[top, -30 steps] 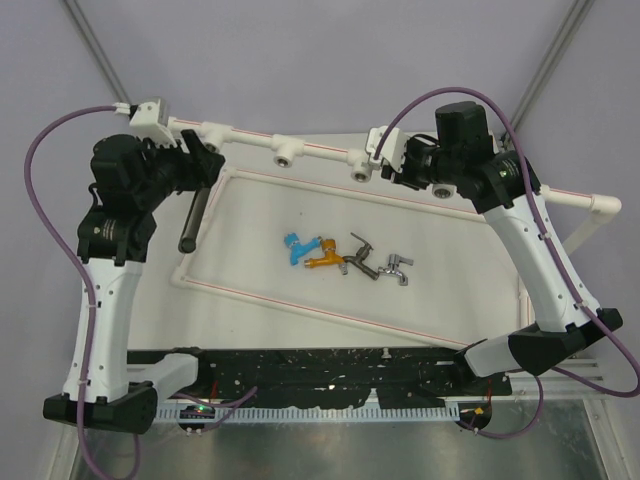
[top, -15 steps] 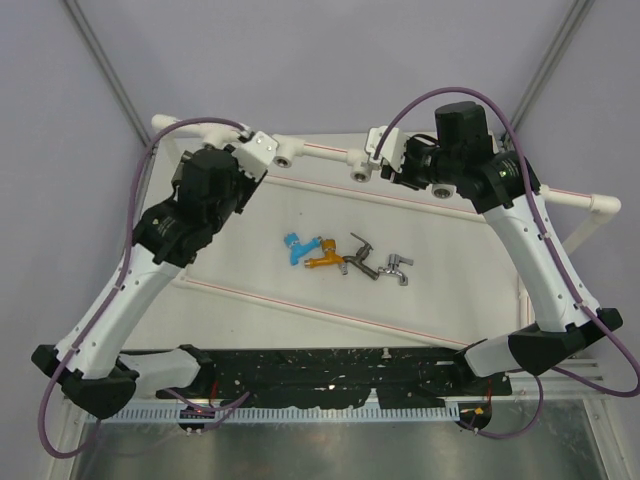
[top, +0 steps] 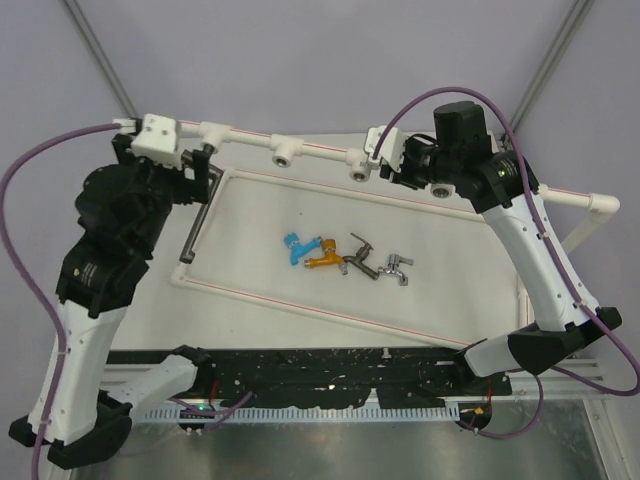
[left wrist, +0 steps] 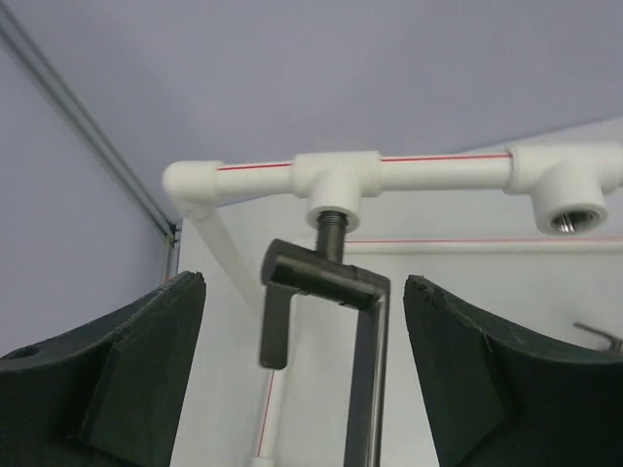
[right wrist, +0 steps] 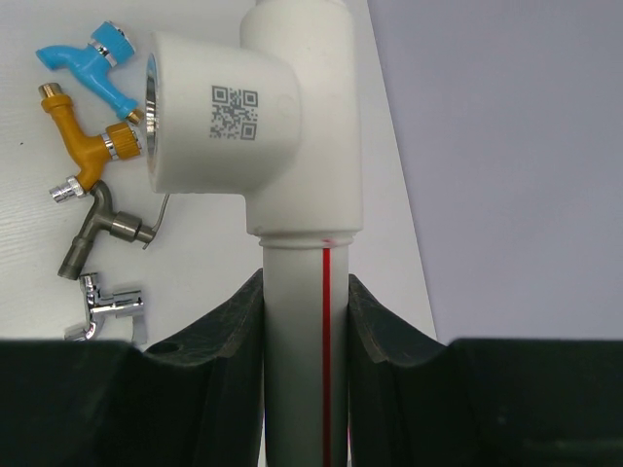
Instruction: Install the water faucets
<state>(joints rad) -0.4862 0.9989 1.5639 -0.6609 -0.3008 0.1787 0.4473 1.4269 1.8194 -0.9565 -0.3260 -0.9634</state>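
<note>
Left gripper (left wrist: 304, 321) gapes wide again around the large dark-grey faucet (left wrist: 326, 277), now turned and threaded into the leftmost socket of the white pipe frame (left wrist: 438, 170); likely resetting for another twist. Right gripper (right wrist: 304, 321) clamps the frame's pipe. Four small faucets (top: 355, 258) lie inside the frame.

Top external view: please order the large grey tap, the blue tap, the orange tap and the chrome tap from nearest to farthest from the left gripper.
1. Large grey tap: right at the left gripper, in the leftmost socket of the pipe.
2. Blue tap: left end of the loose row.
3. Orange tap: just right of the blue one.
4. Chrome tap: right end of the row.
</note>
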